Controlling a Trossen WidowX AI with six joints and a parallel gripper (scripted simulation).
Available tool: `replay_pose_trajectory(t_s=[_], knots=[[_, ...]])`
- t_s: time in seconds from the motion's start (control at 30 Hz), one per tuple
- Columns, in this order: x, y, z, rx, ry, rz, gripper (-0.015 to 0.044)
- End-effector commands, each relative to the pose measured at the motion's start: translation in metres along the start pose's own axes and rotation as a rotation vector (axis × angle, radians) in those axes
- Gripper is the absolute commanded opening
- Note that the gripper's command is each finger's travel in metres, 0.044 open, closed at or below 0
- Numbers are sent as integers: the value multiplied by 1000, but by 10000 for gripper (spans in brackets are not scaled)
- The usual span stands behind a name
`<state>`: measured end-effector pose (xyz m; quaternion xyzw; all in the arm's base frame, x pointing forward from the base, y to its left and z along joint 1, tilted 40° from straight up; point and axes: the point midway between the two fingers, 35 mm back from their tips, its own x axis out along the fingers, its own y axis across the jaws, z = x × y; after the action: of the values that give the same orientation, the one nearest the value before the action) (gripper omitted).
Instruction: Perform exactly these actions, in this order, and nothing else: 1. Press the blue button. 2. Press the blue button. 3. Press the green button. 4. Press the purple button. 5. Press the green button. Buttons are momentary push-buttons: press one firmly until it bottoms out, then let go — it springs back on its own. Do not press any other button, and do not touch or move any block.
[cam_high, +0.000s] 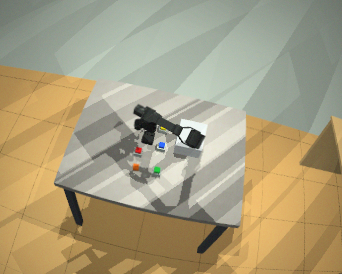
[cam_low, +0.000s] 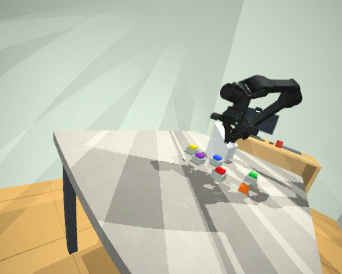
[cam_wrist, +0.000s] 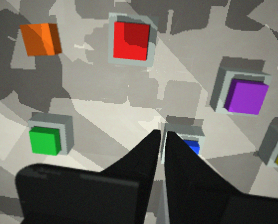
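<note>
Tool (cam_wrist: 163, 134) fingers are pressing together on nothing as I'm hovering it above the worktop (cam_high: 210, 190), tips pointing at the blue button (cam_wrist: 192, 146). Green button (cam_wrist: 45, 140) is sitting lower left, purple button (cam_wrist: 246, 97) upper right, in my wrist view.

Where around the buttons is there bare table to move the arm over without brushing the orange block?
Bare table runs wide from the red button to the far edge, and along the front edge beyond the green button. It is crowded in the cluster: the orange block sits close beside red and green, away from the shut gripper.
</note>
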<state>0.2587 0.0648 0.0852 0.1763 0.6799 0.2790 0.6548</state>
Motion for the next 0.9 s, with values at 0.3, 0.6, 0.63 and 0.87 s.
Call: replay_pose_trajectory(t_s=[0.3,0.6,0.63,0.87], knots=[[-6,134,-83,1,4,53,20],[48,137,-82,1,5,54,20],[53,138,-83,1,4,56,20],[57,138,-83,1,4,57,20]])
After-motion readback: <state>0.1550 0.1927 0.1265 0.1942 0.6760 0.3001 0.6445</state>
